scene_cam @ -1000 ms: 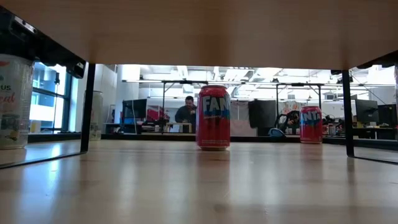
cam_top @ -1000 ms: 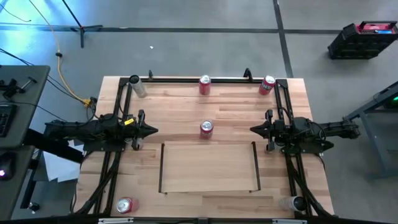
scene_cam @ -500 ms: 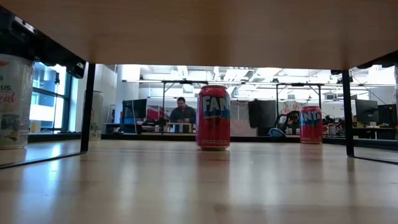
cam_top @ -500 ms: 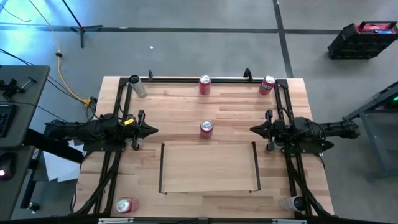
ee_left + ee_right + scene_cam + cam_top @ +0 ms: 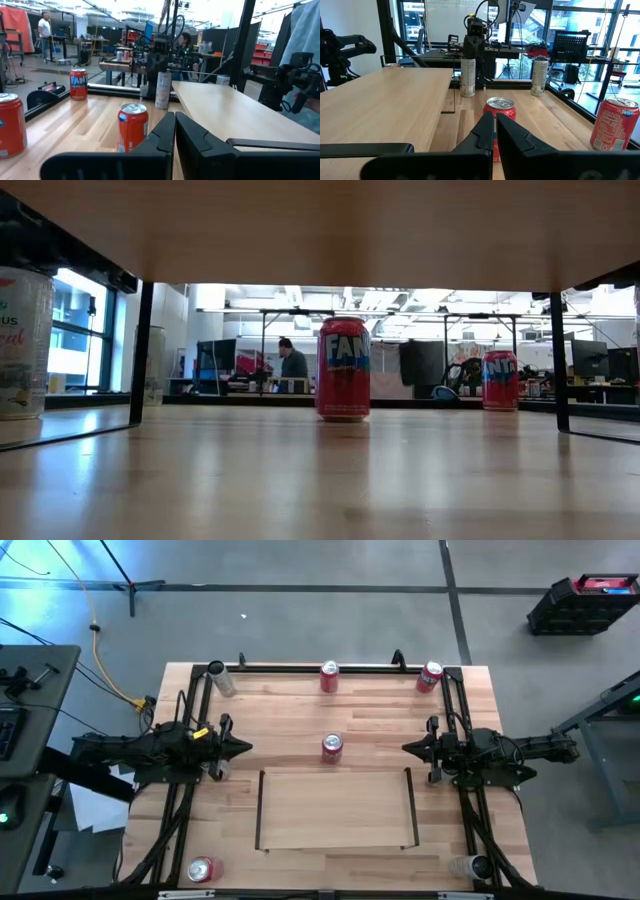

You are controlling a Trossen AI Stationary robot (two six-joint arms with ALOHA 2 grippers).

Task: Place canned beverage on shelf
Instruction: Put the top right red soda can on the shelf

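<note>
The shelf [image 5: 338,810], a pale-wood panel on thin dark rails, stands raised over the table's near middle; the low view looks under it [image 5: 340,230]. Just beyond its far edge a red can [image 5: 331,747] stands upright on the tabletop [image 5: 343,368]. My left gripper [image 5: 248,749] is shut at the table's left, pointing level toward that can [image 5: 133,125]. My right gripper [image 5: 407,748] is shut at the right, pointing at the same can [image 5: 500,106]. Both grippers are clear of it and hold nothing.
Two more red cans [image 5: 329,677] [image 5: 430,676] and a pale can [image 5: 222,680] stand along the far edge. A red can [image 5: 201,870] and a grey one [image 5: 470,866] sit at the near corners. Black frame tubes [image 5: 330,667] run along the table's edges.
My left gripper has tipped up a little in place, staying shut. The cans and the shelf have kept still.
</note>
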